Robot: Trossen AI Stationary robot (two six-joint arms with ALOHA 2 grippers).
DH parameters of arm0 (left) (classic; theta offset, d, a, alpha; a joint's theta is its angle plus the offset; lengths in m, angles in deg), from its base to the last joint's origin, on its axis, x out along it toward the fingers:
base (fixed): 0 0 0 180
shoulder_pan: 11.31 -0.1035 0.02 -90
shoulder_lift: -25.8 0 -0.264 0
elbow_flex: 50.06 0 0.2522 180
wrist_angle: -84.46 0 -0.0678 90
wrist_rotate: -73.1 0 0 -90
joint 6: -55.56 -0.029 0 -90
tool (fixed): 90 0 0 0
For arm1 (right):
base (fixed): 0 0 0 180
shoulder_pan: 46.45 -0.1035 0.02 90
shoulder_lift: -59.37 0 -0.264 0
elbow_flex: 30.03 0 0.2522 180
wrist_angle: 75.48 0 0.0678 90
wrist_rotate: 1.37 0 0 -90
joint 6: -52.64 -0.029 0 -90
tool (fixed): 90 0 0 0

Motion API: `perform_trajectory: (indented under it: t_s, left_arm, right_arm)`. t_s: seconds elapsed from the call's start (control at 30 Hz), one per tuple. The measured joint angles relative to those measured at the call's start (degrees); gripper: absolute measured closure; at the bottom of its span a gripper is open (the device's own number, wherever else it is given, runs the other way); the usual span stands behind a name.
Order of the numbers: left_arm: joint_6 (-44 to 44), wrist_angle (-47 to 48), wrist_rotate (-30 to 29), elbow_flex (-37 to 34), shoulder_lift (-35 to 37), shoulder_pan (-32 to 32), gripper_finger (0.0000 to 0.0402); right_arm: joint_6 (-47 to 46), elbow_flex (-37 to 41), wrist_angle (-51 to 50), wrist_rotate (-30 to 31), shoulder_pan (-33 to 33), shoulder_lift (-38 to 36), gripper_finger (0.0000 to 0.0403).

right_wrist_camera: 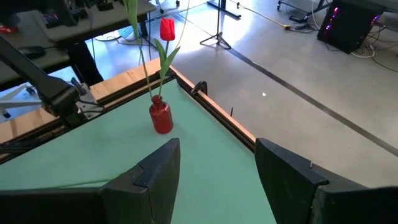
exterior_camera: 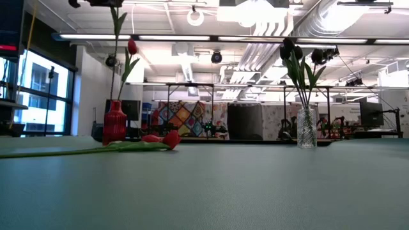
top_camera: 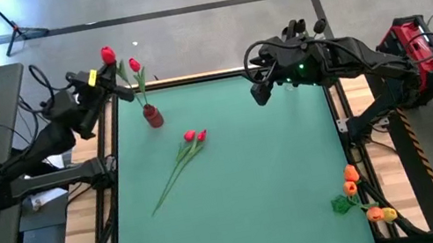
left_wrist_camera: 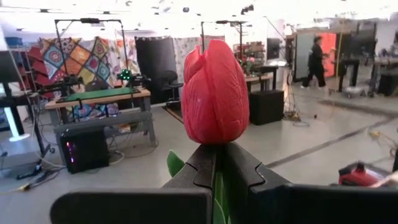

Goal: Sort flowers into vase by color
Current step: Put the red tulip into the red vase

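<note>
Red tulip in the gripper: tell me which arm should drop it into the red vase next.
Left. The left gripper is shut on a red tulip, raised close to the red vase, which holds one red tulip. The right gripper is open, empty and farther from that vase.

2 dark arms (black cables), yellow marking

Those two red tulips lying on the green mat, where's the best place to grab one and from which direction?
Grip a red tulip by its thin green stem, probably just below the head, coming straight down from above. It lies flat on the green mat, stem running diagonally, so set the fingers across it. The heads lie close together; midstem may separate them better.
</note>
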Motion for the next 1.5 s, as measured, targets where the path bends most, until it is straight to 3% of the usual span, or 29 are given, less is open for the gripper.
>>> perform_trajectory:
  t_s: [0.23,0.57,0.9,1.07,1.5]
  left_arm:
    - [5.18,-5.54,-0.04,-5.03,0.5,-2.72,0.0401]
    - [1.66,-11.52,-0.17,-5.97,1.4,-2.94,0.0401]
    - [1.99,-9.21,-0.11,-5.47,1.95,-2.94,0.0401]
    - [5.53,-7.98,3.78,-5.39,1.92,-2.93,0.0401]
    - [3.79,1.84,4.77,-0.95,2.93,-2.93,0.0401]
  right_arm:
    - [-0.02,-0.02,-0.02,-1.18,0.0,0.0,0.0206]
    - [0.24,-0.02,-0.04,-1.22,0.0,0.0,0.0206]
    - [1.72,-0.01,-0.02,-0.25,0.02,-0.02,0.0206]
    - [2.62,0.0,-0.02,-0.09,0.02,-0.02,0.0206]
    - [2.6,0.0,0.01,-0.09,1.18,-0.02,0.0206]
